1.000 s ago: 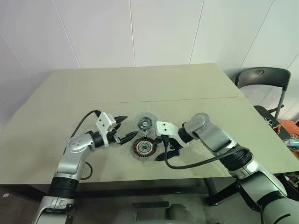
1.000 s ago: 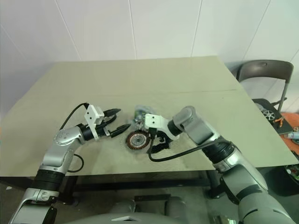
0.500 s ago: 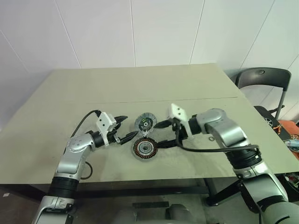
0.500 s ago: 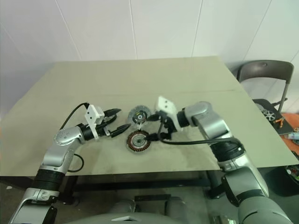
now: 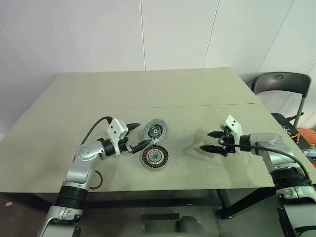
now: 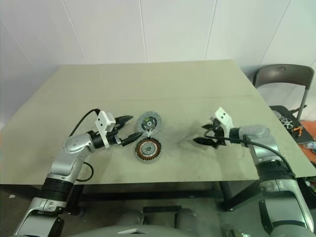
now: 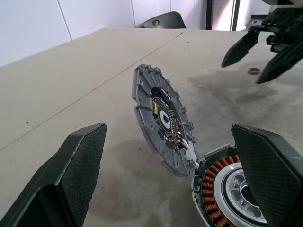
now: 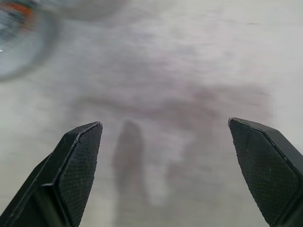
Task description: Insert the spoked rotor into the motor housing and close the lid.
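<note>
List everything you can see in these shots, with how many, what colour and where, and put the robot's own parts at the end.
spoked rotor: one, copper-brown spokes around a silvery hub, flat on the table near the front, seated in a grey shell.
lid: one, grey with a dark centre and small label, tilted up on edge just behind the rotor, its lower edge by the rotor's rim.
table: one, pale olive-beige, under everything.
chair: one, dark grey, beyond the table's far right corner.
wall: white panels, behind the table.
left gripper: one, black fingers, open, just left of the lid and rotor.
right gripper: one, black fingers, open, above bare table, well right of the rotor.
</note>
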Available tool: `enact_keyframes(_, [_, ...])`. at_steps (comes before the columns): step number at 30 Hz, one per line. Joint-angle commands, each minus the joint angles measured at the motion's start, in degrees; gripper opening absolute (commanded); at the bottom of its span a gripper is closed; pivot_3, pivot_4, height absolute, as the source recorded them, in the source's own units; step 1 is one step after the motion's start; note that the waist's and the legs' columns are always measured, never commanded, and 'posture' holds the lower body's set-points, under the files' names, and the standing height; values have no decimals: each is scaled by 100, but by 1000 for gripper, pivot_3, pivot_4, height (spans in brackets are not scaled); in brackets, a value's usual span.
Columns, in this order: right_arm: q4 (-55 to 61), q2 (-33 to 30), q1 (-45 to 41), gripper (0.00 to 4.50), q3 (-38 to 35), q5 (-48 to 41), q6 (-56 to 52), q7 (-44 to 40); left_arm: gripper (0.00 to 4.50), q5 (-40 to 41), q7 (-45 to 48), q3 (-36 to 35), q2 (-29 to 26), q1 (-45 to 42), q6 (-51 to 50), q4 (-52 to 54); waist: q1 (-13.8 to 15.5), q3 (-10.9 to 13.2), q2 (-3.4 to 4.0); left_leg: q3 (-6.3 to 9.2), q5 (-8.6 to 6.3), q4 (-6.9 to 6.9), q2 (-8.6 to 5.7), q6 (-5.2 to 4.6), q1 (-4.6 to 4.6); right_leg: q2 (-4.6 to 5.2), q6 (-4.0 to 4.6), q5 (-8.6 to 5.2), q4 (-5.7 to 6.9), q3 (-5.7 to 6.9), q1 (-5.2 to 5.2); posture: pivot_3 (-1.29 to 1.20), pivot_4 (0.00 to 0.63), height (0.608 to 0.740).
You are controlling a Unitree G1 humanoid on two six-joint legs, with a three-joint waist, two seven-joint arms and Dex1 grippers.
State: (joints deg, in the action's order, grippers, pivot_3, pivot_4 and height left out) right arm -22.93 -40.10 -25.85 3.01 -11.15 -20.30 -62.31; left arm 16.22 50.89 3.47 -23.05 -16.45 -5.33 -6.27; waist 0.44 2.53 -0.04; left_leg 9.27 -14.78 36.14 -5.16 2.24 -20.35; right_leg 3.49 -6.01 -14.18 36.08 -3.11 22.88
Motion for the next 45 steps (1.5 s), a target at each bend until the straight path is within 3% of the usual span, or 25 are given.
enact_keyframes(1, [-227,-39,-47,4460,-181,24,456,-2,4500,-5,49,-65,-47,-125,160,-10,5,0,0,0,0,0,-1,0,0,1,0,0,-1,0,-1,0,0,740])
enact_keyframes(8, [-1593,30,-417,4460,-363,76,854,215,4500,-19,57,-61,-46,-100,257,-108,27,1,-2,1,0,2,-3,-1,3,1,7,3,-2,0,-7,0,0,740])
enact_keyframes(15, [-2250,-98,-224,4460,-373,110,1028,-28,4500,-17,36,-66,-65,-25,250,-32,28,-1,-5,1,0,3,-2,-1,11,1,6,2,-3,0,-17,0,0,740])
enact_keyframes(30, [-1797,-434,917,4460,-980,-487,752,-1080,4500,-26,114,-14,-49,-147,195,-100,204,-8,-14,14,-2,6,-6,-3,24,6,3,-22,-13,14,-45,0,0,740])
enact_keyframes(43, [-2070,-145,871,4460,-777,-228,834,-651,4500,-62,129,-20,-31,-150,224,-140,179,-31,-62,9,-2,8,-4,-2,47,6,0,-26,-16,12,-69,0,0,740])
enact_keyframes(45, [-2148,-67,774,4081,-720,-167,858,-602,4500,-75,119,-22,-33,-158,228,-149,175,-26,-71,7,-3,7,-3,-1,73,6,1,-28,-16,12,-95,0,0,740])
